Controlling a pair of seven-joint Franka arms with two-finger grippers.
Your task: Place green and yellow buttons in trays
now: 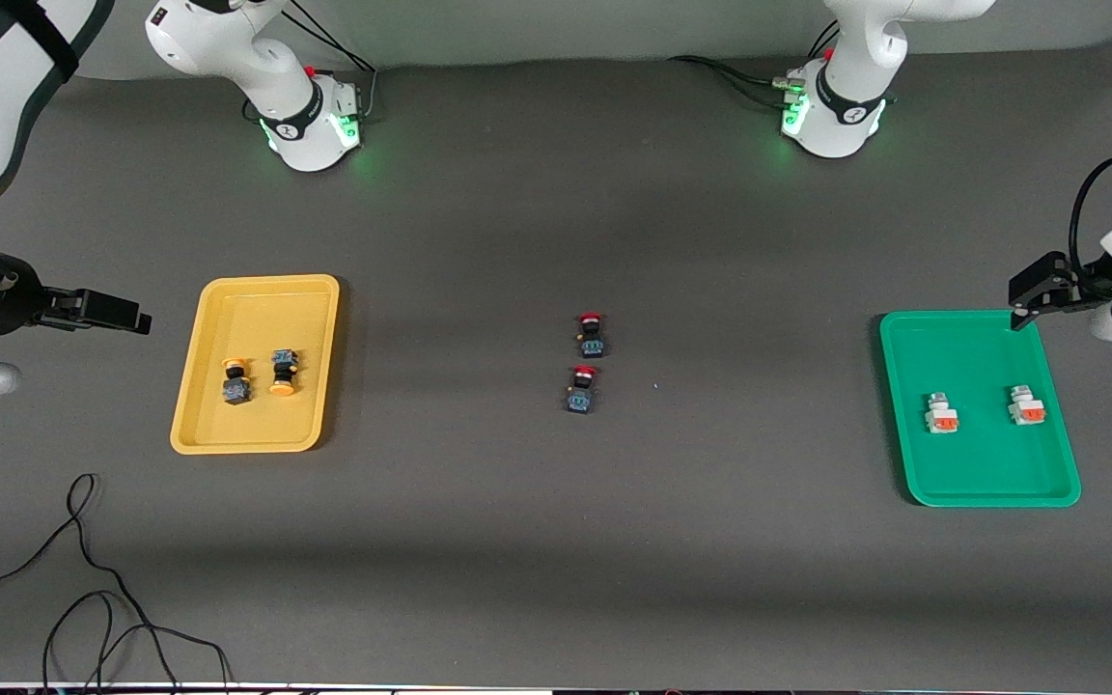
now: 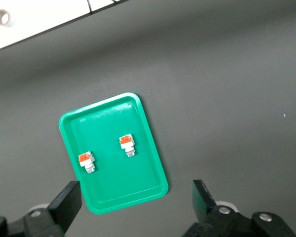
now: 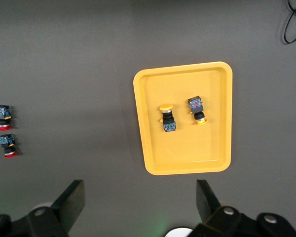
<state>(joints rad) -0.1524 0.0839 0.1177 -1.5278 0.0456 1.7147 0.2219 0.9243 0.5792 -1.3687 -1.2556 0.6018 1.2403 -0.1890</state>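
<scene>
Two dark buttons with orange-yellow caps lie in the yellow tray; the right wrist view shows them in the tray. Two white buttons with orange-red ends lie in the green tray; the left wrist view shows them in the tray. My left gripper is open and empty, high over the green tray's corner. My right gripper is open and empty, high over the table beside the yellow tray.
Two dark blocks with red caps lie mid-table between the trays, also in the right wrist view. A black cable loops on the table near the front camera, at the right arm's end.
</scene>
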